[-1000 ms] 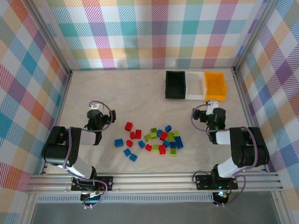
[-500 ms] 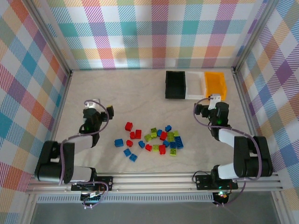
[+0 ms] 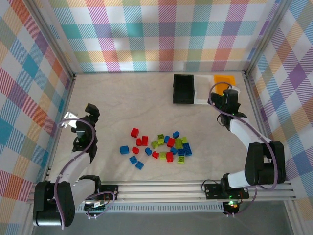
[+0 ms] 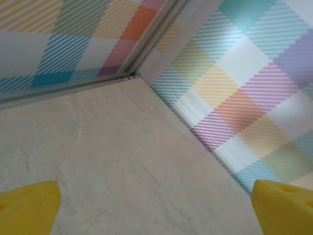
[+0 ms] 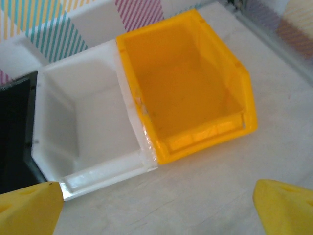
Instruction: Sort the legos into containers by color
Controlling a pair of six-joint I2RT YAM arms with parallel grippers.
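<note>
The left gripper [image 4: 155,205] is wide open and holds nothing. Its two yellow fingertips [image 4: 29,205] sit far apart. It looks at bare table [image 4: 122,147] and at the corner where the checked wall [image 4: 254,98] meets the floor. So it faces away from the work.

The right gripper [image 5: 156,208] is wide open too, and it holds nothing. It hangs just in front of the bins. Right below it are the white bin [image 5: 83,122] and the orange-yellow bin [image 5: 186,93], touching side by side. There is no brick in either one. The black bin [image 3: 184,89] is at the left end of the same row.

The legos [image 3: 157,145] lie in a loose heap on the table, between the two arms and closer to the front edge. The heap is longer from left to right than from front to back. It lies to the right of the left gripper. From the right gripper it lies to the left and back toward the arm's base. I think the left gripper is a little nearer, but not by much. Either one must turn around and come down to reach a brick.

The bricks are small, hard, shiny plastic with bumps on top, in red, blue and lime green. Some touch each other. The bins are smooth plastic boxes with open tops and a low, sloped front. The table is pale and looks like stone.
</note>
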